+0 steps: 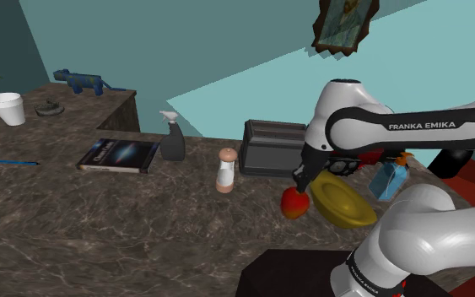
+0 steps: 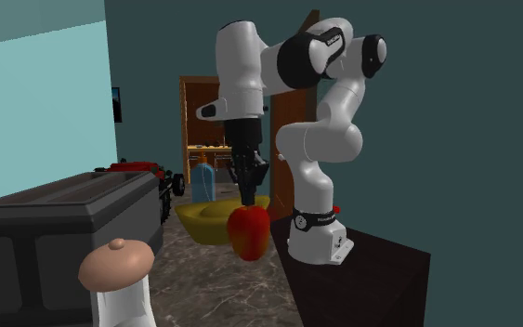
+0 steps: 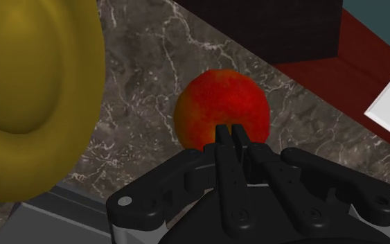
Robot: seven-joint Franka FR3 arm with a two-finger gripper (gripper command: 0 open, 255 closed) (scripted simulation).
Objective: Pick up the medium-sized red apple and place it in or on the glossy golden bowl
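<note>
The red apple (image 1: 292, 203) with a yellowish underside hangs just under my black gripper (image 1: 299, 180), close to the marble counter and beside the golden bowl (image 1: 342, 202). In the second exterior view the apple (image 2: 248, 234) sits straight below the gripper (image 2: 247, 197), with the bowl (image 2: 208, 221) behind it. In the wrist view the gripper (image 3: 228, 132) has its two fingers drawn almost together, pinching the top of the apple (image 3: 221, 104). The bowl (image 3: 27, 90) lies off to one side of the gripper.
A dark toaster (image 1: 273, 148) stands behind the apple, a shaker (image 1: 225, 170) to the shoulder view's left of it. Further left are a spray bottle (image 1: 173, 137), a book (image 1: 117, 155) and a white cup (image 1: 5, 108). A blue bottle (image 1: 389, 180) stands past the bowl.
</note>
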